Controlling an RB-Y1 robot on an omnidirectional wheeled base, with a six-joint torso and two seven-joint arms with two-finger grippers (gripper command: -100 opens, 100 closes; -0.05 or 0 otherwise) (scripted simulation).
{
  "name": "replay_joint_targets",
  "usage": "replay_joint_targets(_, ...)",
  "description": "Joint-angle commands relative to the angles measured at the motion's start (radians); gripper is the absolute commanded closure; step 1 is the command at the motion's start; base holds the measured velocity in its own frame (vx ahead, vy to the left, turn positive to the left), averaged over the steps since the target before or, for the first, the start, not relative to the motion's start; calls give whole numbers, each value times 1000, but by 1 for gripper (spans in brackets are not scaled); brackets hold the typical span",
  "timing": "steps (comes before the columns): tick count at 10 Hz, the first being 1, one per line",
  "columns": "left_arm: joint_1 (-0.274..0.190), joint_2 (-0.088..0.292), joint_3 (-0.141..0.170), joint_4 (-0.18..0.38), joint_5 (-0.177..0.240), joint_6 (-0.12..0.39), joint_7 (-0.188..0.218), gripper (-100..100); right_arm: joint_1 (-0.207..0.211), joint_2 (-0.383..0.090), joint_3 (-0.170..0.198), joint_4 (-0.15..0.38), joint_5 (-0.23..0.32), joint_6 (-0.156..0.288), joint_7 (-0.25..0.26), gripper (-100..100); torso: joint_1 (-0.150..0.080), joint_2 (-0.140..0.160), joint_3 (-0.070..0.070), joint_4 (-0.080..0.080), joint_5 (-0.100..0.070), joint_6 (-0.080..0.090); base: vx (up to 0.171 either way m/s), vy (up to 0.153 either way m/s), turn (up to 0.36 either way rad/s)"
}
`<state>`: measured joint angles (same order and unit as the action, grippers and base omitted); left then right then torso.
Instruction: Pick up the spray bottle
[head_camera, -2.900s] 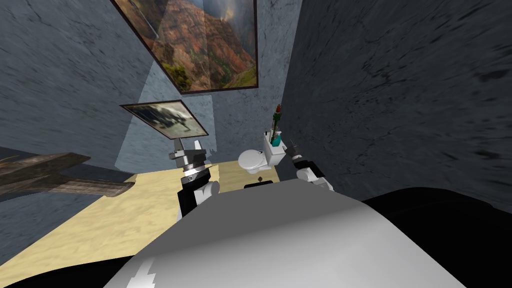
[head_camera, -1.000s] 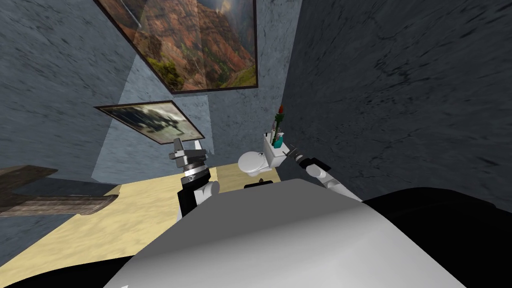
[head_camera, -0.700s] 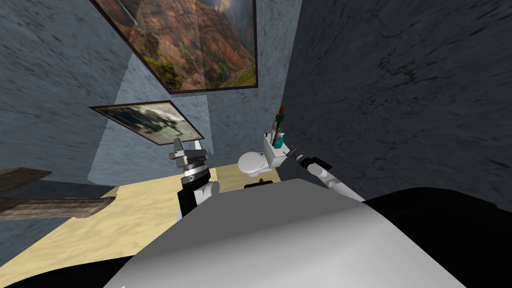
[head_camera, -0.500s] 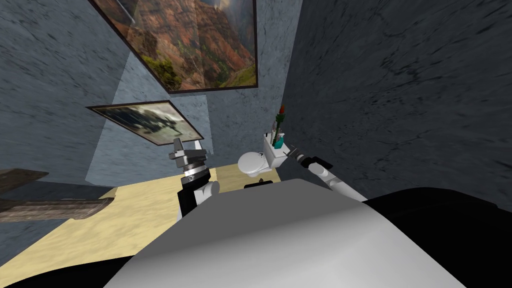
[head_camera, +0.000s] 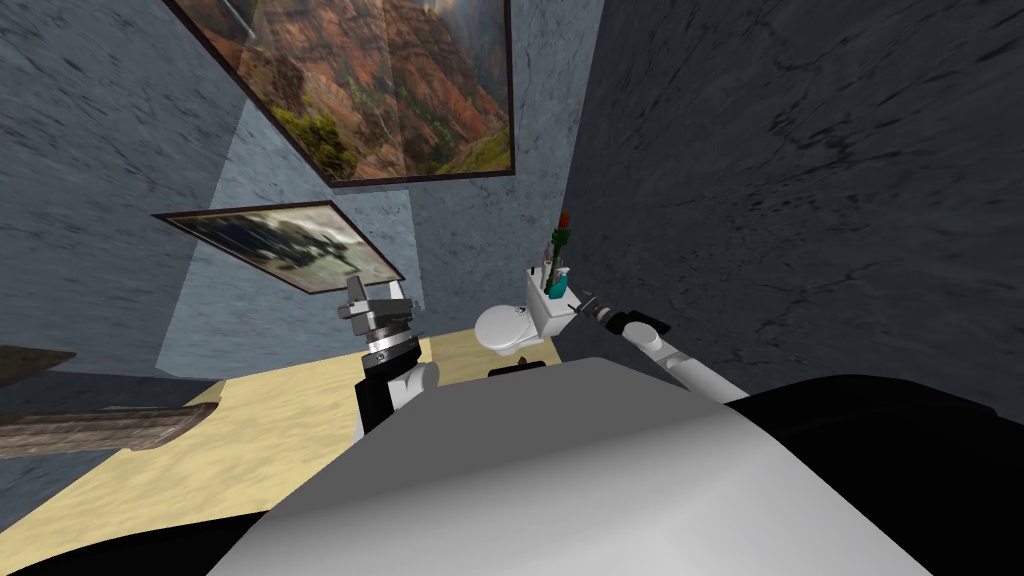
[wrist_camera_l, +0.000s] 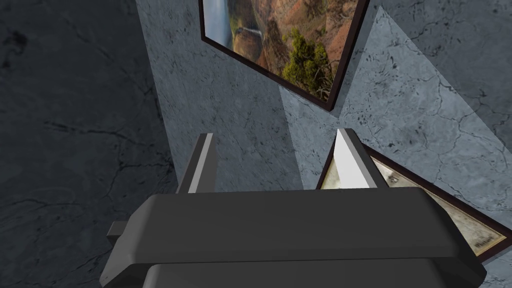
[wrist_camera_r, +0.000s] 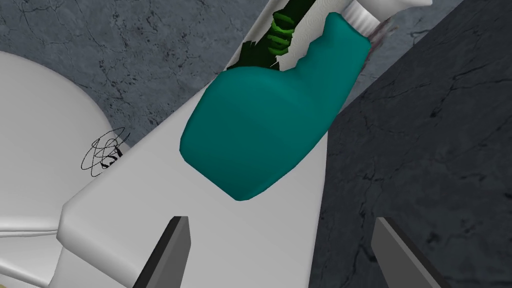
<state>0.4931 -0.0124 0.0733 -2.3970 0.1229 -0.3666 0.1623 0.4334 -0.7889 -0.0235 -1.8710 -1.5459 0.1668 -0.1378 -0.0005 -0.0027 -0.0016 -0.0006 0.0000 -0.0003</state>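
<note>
A teal spray bottle (wrist_camera_r: 267, 130) with a white collar stands on the flat lid of a white toilet tank (wrist_camera_r: 235, 235). The head view shows the bottle (head_camera: 557, 283) small on the tank (head_camera: 550, 312), near the right wall. My right gripper (wrist_camera_r: 280, 255) is open, its fingers (wrist_camera_r: 172, 250) low over the tank lid, a short way from the bottle's base and apart from it. In the head view this gripper (head_camera: 582, 302) reaches in from the right of the tank. My left gripper (wrist_camera_l: 275, 160) is open and raised left of the toilet (head_camera: 375, 300).
A white toilet bowl (head_camera: 505, 325) sits in front of the tank. A green plant with a red top (head_camera: 558, 238) stands behind the bottle. The dark right wall (head_camera: 800, 200) runs close beside the tank. Sandy floor (head_camera: 250, 440) spreads to the left.
My right arm has stretched forward, bringing its gripper closer to the tank and bottle. The head view has swung a little, so the pictures on the wall shifted left. The left arm has stayed put.
</note>
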Motion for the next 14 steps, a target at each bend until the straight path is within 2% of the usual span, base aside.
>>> replay_joint_targets(1,0,0,0,0,0,0,0,0,-4,-16,-2,9,-50,18,-13,-100,0,0,0,0,0,0,37,-5,-18)
replay_joint_targets(2,0,0,0,0,0,0,0,0,-10,-49,-7,24,-85,47,-27,-100,0,0,0,0,0,0,43,-1,-30)
replay_joint_targets(3,0,0,0,0,0,0,0,0,-10,-49,-7,24,-121,47,-27,-100,0,0,0,0,0,0,34,1,-14)
replay_joint_targets(4,0,0,0,0,0,0,0,0,-10,-49,-7,24,-130,47,-27,-100,0,0,0,0,0,0,12,0,4)
replay_joint_targets(5,0,0,0,0,0,0,0,0,-16,-81,-11,39,-171,75,-41,-100,0,1,1,0,0,0,20,0,-27)
replay_joint_targets(6,0,0,0,0,0,0,0,0,-16,-81,-11,39,-198,75,-41,-100,0,1,1,0,0,0,22,-1,-13)
replay_joint_targets(7,0,0,0,0,0,0,0,0,-23,-112,-16,52,-228,102,-55,-100,0,1,1,0,0,0,26,2,-15)
replay_joint_targets(8,0,0,0,0,0,0,0,0,-23,-112,-16,52,-259,102,-55,-100,0,1,0,0,0,0,23,2,-9)
replay_joint_targets(9,0,0,0,0,0,0,0,0,-29,-140,-19,64,-289,129,-68,-100,0,1,0,0,0,0,33,3,-9)
replay_joint_targets(10,0,0,0,0,0,0,0,0,-29,-140,-19,64,-320,129,-68,-100,0,0,0,0,0,0,34,4,-3)
replay_joint_targets(11,0,0,0,0,0,0,0,0,-36,-167,-22,74,-351,154,-80,-100,0,0,0,0,0,0,36,5,-4)
replay_joint_targets(14,0,0,0,0,0,0,0,0,-43,-192,-25,83,-440,177,-92,-100,1,0,0,0,0,0,30,6,0)
